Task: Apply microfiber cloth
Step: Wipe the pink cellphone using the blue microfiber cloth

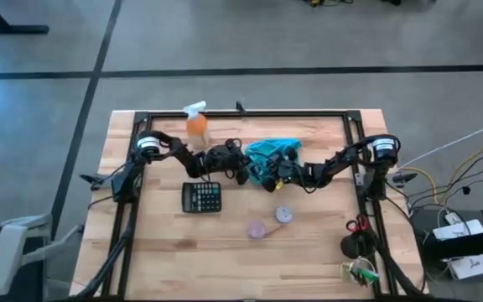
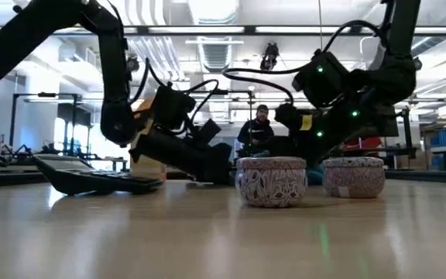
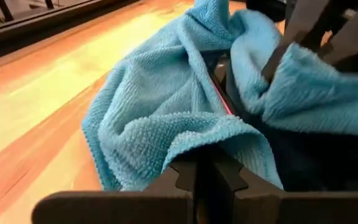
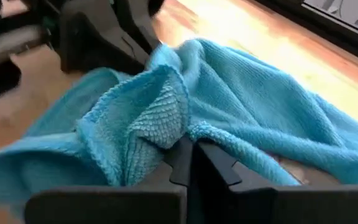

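Left gripper [image 3: 207,171] pinched shut on a dark, red-edged thing under the cloth [image 3: 166,106]; right gripper [image 4: 188,158] clamps cloth from the opposite side. Cloth bunched between both, mid-table. Step: two-handed hold. Next likely needs rubbing it over the thing in the left gripper.

A cloth [image 1: 268,153] is lying on the table [image 1: 325,260] between two grippers, behind a calculator [image 1: 201,198] and two tins [image 1: 283,215].
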Available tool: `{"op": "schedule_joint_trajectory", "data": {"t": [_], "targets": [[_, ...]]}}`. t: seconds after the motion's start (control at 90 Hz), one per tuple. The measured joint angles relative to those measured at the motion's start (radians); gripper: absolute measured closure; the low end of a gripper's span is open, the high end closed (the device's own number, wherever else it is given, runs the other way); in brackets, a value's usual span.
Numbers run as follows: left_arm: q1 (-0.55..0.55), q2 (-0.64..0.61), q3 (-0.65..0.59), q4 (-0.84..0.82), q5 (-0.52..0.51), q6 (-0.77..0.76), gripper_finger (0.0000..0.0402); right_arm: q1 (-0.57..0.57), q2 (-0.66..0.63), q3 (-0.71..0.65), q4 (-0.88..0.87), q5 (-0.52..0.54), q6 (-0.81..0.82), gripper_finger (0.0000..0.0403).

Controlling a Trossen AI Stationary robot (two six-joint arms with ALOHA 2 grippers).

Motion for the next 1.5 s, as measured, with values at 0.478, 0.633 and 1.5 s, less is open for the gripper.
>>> {"op": "schedule_joint_trajectory", "data": {"t": [0.478,0.633,1.5], "targets": [[-0.02,-0.022,-0.007,-0.019,0.023,0.002,0.0401,-0.004,0.213,-0.055,0.529,-0.104,-0.139,0.0403],[-0.021,-0.024,-0.006,-0.025,0.025,0.003,0.0401,-0.005,0.329,-0.025,0.69,-0.163,-0.128,0.0403],[-0.021,-0.024,-0.006,-0.041,-0.005,-0.008,0.0401,-0.006,0.249,0.118,0.416,-0.47,-0.246,0.0403]]}}
